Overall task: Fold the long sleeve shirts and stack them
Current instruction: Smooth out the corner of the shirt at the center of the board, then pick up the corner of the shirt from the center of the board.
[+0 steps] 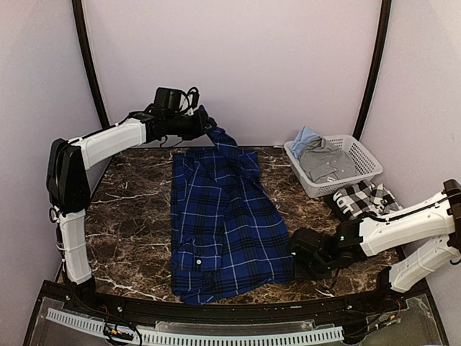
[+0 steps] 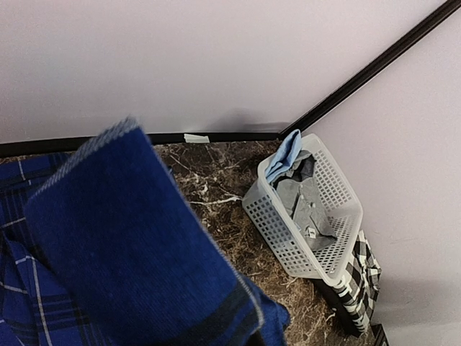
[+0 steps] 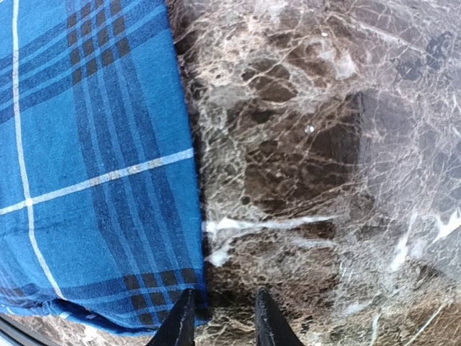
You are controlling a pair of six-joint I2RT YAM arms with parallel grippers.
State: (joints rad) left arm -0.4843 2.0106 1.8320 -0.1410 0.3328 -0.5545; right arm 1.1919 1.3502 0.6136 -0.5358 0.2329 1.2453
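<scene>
Royal blue plaid fills the middle of the marble table (image 1: 137, 209): the blue plaid shirt (image 1: 223, 223) lies spread from the far edge down to the near one. Its far corner is drawn up off the stone into the left gripper (image 1: 209, 130). I read that lift as a way to put tension along the cloth, so the body lies flat enough to fold. From the left wrist camera I see only a blurred flap of blue close to the lens and none of that arm's fingers. With the corner hanging from it as it does, I take the left jaws to be clamped tight on the shirt. The right gripper (image 1: 294, 251) sits low at the shirt's near right hem. From its wrist, the fingers (image 3: 180, 326) stand narrowly apart with marble showing between them. The left one is at the very edge of the hem, so only a sliver of cloth reaches the gap, and I judge nothing is pinched yet. The black-and-white check shirt (image 1: 360, 198) lies folded at the right, just beside the white basket (image 1: 346, 182), on top of a black one.
</scene>
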